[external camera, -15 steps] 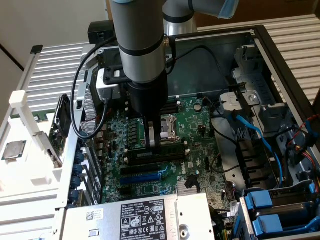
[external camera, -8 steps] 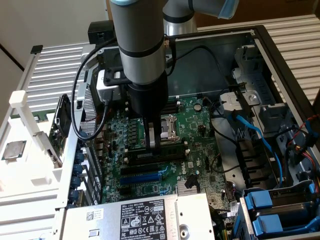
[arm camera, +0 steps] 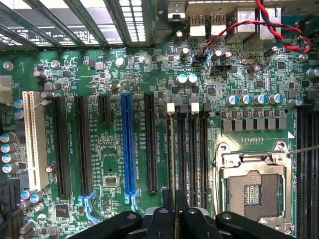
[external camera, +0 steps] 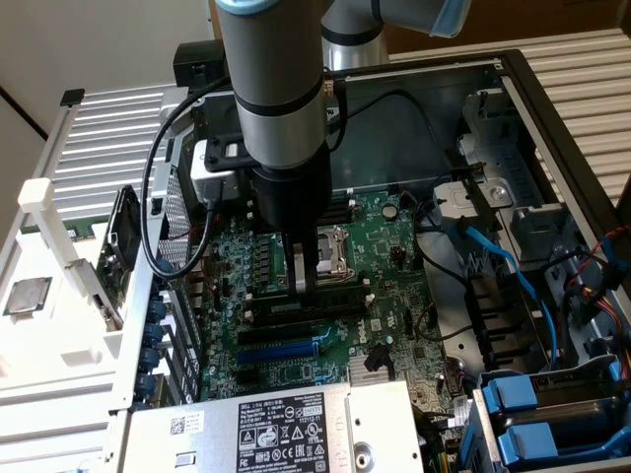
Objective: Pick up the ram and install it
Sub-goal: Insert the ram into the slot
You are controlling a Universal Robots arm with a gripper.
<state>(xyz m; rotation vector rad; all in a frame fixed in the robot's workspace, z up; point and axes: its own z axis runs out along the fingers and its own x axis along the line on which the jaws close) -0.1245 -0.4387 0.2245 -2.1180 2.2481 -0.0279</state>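
Blue expansion slot beside black slot; empty processor socket nearby.

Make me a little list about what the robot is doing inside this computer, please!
place: open computer case, green board inside
end effector: shut, low over the black memory slots
memory stick: seems to stand edge-on in the slot under the end effector; gripped or not, cannot tell
beside the slots: silver chip socket
also there: a long blue slot
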